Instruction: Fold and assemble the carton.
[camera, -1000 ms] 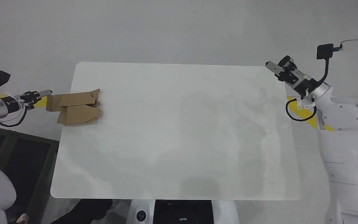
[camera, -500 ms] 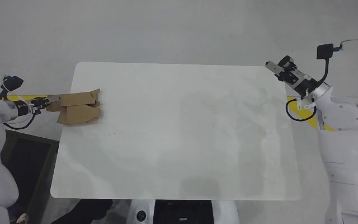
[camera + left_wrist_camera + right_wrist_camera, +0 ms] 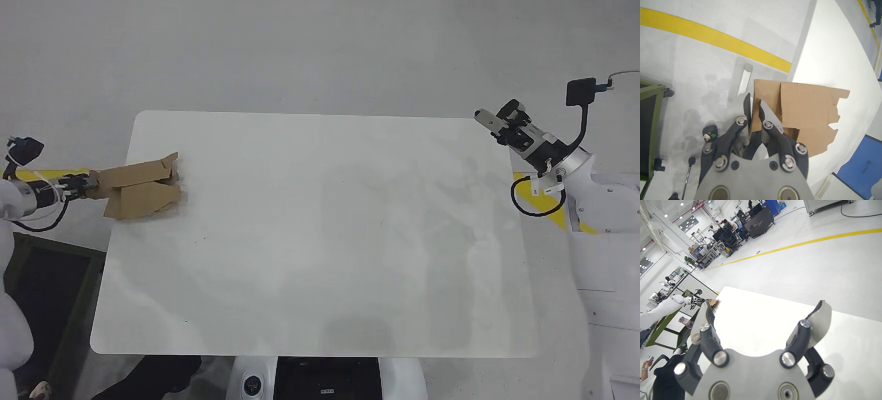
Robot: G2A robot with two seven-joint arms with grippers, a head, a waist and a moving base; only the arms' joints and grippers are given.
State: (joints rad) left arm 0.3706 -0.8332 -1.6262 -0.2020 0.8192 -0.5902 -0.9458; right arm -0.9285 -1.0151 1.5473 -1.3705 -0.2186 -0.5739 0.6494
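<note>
Cardboard carton (image 3: pixel 804 115) is partly hidden behind the left gripper (image 3: pixel 754 99) closing on it.

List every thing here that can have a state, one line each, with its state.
carton: flattened, not yet assembled, one end out past the table edge.
left gripper: closing on the carton's edge.
right gripper: open, empty.
</note>
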